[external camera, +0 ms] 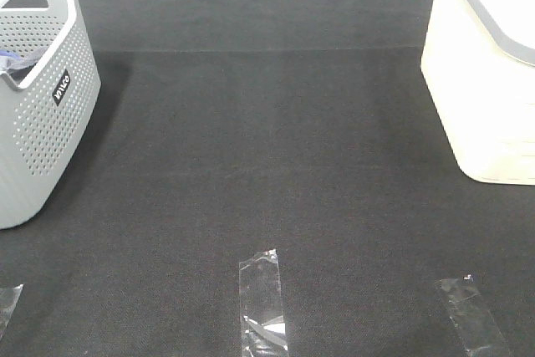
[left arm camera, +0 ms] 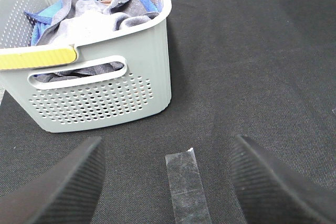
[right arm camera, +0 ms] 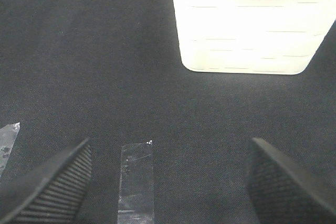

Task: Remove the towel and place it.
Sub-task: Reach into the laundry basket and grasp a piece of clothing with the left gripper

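Note:
The grey-lavender towel (left arm camera: 100,17) lies crumpled inside the grey perforated basket (left arm camera: 100,98), on top of a bright blue cloth (left arm camera: 41,15). In the high view only a sliver of cloth (external camera: 18,62) shows over the rim of the basket (external camera: 42,114) at the far left. My left gripper (left arm camera: 168,182) hovers open over the black mat, short of the basket, with nothing between its fingers. My right gripper (right arm camera: 168,182) is open too, over the mat in front of the white bin (right arm camera: 247,30). Neither arm shows in the high view.
A white lidded bin (external camera: 485,73) stands at the right edge of the black mat (external camera: 267,148). Strips of clear tape (external camera: 263,303) lie near the front edge, another tape strip (external camera: 472,315) to the right. The basket has a yellow handle (left arm camera: 37,57).

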Controlling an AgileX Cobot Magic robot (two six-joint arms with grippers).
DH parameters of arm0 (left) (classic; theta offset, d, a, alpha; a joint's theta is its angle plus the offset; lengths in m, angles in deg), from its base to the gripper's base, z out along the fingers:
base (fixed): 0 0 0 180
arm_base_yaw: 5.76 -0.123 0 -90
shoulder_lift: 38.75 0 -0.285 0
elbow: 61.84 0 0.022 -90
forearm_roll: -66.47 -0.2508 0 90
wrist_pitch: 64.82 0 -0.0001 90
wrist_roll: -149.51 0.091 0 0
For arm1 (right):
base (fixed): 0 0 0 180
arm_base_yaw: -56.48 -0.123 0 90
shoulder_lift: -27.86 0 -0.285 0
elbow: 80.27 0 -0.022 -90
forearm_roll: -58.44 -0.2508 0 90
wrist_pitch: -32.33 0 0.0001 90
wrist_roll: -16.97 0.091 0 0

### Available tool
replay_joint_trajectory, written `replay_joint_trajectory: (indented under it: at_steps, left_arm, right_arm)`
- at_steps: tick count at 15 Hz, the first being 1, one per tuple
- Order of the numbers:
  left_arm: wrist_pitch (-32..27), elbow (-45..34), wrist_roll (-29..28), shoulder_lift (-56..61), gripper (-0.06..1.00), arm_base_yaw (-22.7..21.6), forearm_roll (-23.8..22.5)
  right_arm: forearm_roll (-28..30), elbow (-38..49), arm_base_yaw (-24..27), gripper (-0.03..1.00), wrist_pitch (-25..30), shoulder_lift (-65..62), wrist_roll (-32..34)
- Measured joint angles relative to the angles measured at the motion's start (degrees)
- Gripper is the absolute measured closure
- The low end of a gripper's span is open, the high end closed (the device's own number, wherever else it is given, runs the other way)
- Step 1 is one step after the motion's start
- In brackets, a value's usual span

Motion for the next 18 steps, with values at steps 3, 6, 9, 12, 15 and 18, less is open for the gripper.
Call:
replay_joint_trajectory:
  at_steps: [3, 6, 9, 12, 15, 18]
  left_arm:
    - [0.0, 0.0, 0.0, 0.0, 0.29, 0.0, 0.0]
    - [0.0, 0.0, 0.0, 0.0, 0.29, 0.0, 0.0]
    - [0.0, 0.0, 0.0, 0.0, 0.29, 0.0, 0.0]
    - [0.0, 0.0, 0.0, 0.0, 0.29, 0.0, 0.0]
    - [0.0, 0.0, 0.0, 0.0, 0.29, 0.0, 0.0]
    - [0.0, 0.0, 0.0, 0.0, 0.29, 0.0, 0.0]
  right_arm:
    - [0.0, 0.0, 0.0, 0.21, 0.0, 0.0, 0.0]
    - [0.0, 0.0, 0.0, 0.21, 0.0, 0.0, 0.0]
    - [0.0, 0.0, 0.0, 0.21, 0.0, 0.0, 0.0]
    - [0.0, 0.0, 0.0, 0.21, 0.0, 0.0, 0.0]
    - [0.0, 0.0, 0.0, 0.21, 0.0, 0.0, 0.0]
    - [0.0, 0.0, 0.0, 0.21, 0.0, 0.0, 0.0]
